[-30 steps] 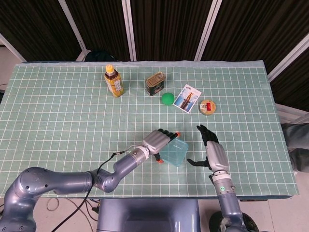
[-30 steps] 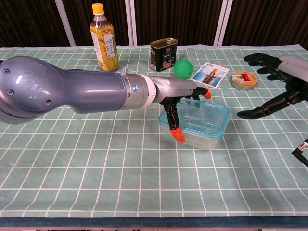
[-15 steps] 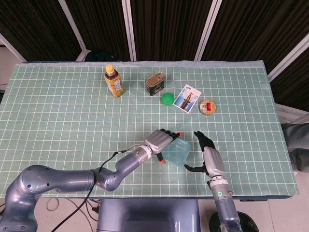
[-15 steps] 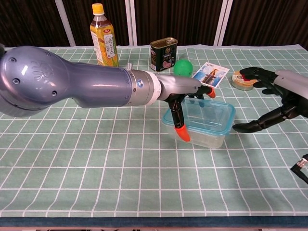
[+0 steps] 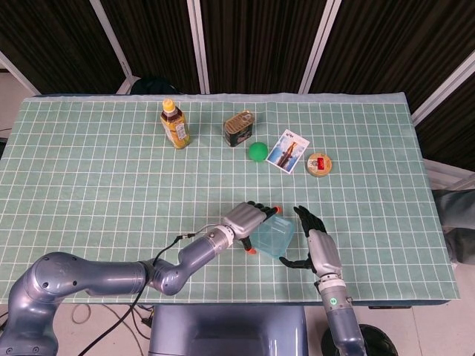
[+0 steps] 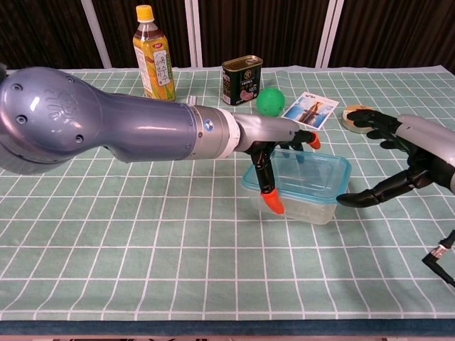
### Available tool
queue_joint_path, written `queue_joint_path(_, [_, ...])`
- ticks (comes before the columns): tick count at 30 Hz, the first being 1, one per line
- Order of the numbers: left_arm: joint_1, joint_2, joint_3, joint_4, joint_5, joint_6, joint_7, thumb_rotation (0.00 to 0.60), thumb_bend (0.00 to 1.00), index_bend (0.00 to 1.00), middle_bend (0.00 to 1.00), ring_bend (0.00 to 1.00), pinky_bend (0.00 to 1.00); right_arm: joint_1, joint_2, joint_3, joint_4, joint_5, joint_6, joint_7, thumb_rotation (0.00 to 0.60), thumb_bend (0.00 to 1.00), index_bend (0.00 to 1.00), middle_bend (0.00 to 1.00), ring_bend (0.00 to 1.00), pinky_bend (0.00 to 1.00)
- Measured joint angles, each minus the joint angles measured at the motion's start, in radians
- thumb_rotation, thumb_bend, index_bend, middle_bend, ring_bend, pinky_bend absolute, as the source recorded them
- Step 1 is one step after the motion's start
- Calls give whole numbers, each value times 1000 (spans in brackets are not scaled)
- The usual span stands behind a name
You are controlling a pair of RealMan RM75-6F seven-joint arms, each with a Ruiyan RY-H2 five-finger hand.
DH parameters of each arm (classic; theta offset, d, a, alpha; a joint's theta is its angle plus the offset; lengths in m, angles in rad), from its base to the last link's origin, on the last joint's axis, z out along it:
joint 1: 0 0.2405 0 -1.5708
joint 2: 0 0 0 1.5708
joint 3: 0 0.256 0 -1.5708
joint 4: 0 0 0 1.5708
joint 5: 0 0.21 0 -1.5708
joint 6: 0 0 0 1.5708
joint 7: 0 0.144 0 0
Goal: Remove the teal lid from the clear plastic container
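The clear plastic container (image 6: 302,186) is sitting near the front middle of the tabletop (image 5: 96,185), on the green checked cloth, with its teal lid (image 6: 320,175) lying flat on top, not yet off. The left hand (image 6: 274,153) is gripping the container from its left side: one orange-tipped finger is reaching down the near wall while others are lying over the lid's far edge. The right hand (image 6: 398,153) is hovering just to the container's right with its fingers spread apart and holding nothing; its lower fingertip is pointing at the container's right edge, though I cannot tell whether it is touching.

Well behind, along the far side of the tabletop, a yellow-capped tea bottle (image 5: 174,124) is standing upright at the left, a dark tin can (image 5: 239,127) is standing to its right, and a green ball (image 5: 257,152) is lying just in front of the can. A picture card (image 5: 287,151) is lying flat beside the ball, and a small round tin (image 5: 319,164) is lying to the right of the card, behind the right hand's upper fingers in the chest view.
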Motion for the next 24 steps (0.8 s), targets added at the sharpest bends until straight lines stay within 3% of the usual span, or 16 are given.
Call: queue_joint_path(24, [-7, 11, 12, -9, -3, 10, -32, 600, 46, 39, 180, 169, 333, -4, -11, 9, 12, 16, -5, 2, 600, 162, 0, 0, 0, 0])
